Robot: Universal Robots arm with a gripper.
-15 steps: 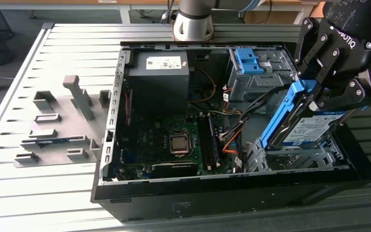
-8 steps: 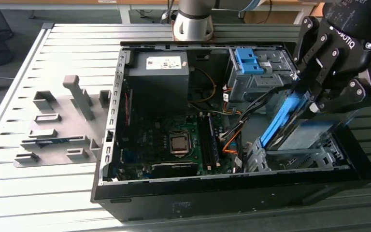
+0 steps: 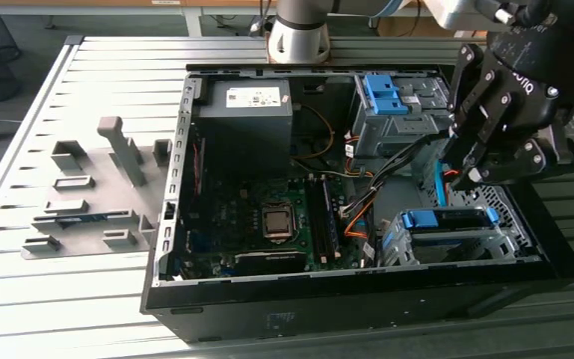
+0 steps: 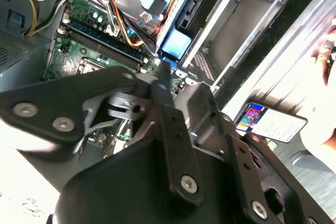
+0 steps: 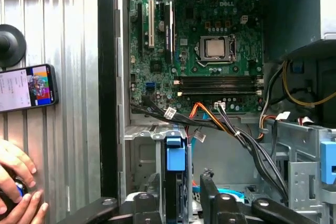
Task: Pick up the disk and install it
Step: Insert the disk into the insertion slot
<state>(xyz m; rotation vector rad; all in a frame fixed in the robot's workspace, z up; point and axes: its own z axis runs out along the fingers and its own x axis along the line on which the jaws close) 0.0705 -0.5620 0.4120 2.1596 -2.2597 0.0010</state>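
Observation:
A loose blue cable lies inside the open computer case. My black gripper is part open and empty above the case, near its right side. In the first wrist view the near drive cage shows with its blue bracket between my two fingers. In the second wrist view the near drive cage's blue bracket shows past the gripper's links.
Orange and black cables cross the case just left of the near drive cage. Each cage carries a blue bracket. The dark power supply and motherboard fill the case's left half. A grey fixture plate lies beside the case. A phone and a person's hand rest on the table.

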